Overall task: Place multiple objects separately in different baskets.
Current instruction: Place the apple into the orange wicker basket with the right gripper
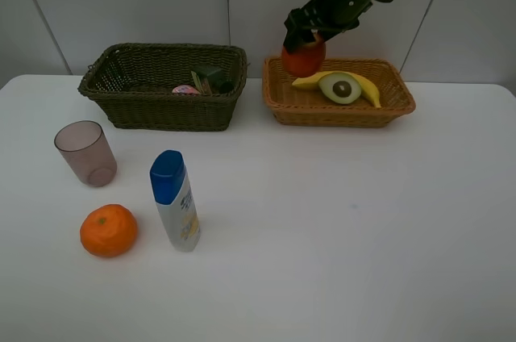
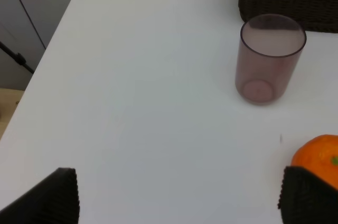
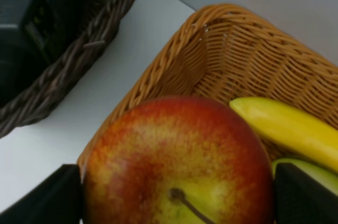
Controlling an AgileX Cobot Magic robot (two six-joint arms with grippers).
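My right gripper (image 1: 301, 39) is shut on the red apple (image 1: 304, 59), holding it just above the left end of the orange-tan basket (image 1: 339, 117). In the right wrist view the apple (image 3: 177, 155) fills the space between the fingers of the gripper (image 3: 178, 198). A banana (image 1: 368, 89) and an avocado half (image 1: 341, 88) lie in that basket. The dark basket (image 1: 161, 110) holds a dark green box (image 1: 212, 78) and a pink bottle (image 1: 185, 89). My left gripper (image 2: 179, 198) hangs open over the table near the pinkish cup (image 2: 270, 57) and the orange (image 2: 319, 156).
The cup (image 1: 85, 153), the orange (image 1: 108, 230) and a white blue-capped bottle (image 1: 175, 200) stand on the white table at the front left. The two baskets sit side by side at the back, with a narrow gap between them. A grey wall rises behind.
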